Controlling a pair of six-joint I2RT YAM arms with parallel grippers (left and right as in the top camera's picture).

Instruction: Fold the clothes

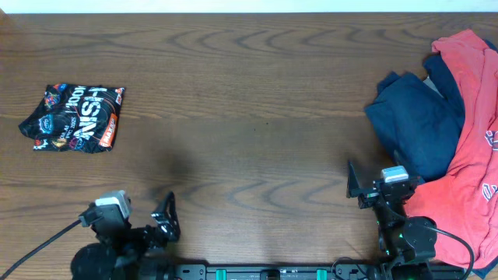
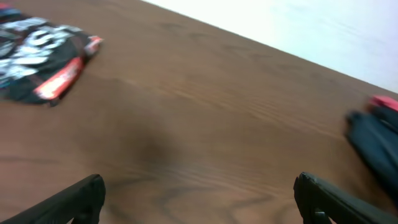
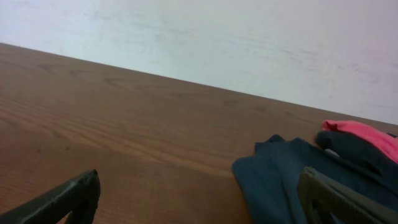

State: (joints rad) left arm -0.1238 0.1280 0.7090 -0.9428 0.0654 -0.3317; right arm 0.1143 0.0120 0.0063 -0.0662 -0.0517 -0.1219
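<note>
The black jersey (image 1: 75,118) with white lettering and colourful logos lies folded into a small bundle at the table's left; it also shows in the left wrist view (image 2: 40,59). A navy garment (image 1: 412,120) lies crumpled at the right, on a red garment (image 1: 475,132); both show in the right wrist view, navy (image 3: 280,180) and red (image 3: 360,132). My left gripper (image 1: 159,222) is open and empty near the front edge, well apart from the jersey. My right gripper (image 1: 373,187) is open and empty just in front of the navy garment.
The wooden table (image 1: 249,101) stretches between the jersey and the pile at the right. A pale wall (image 3: 217,43) stands behind its far edge. Cables run from the arm bases along the front edge.
</note>
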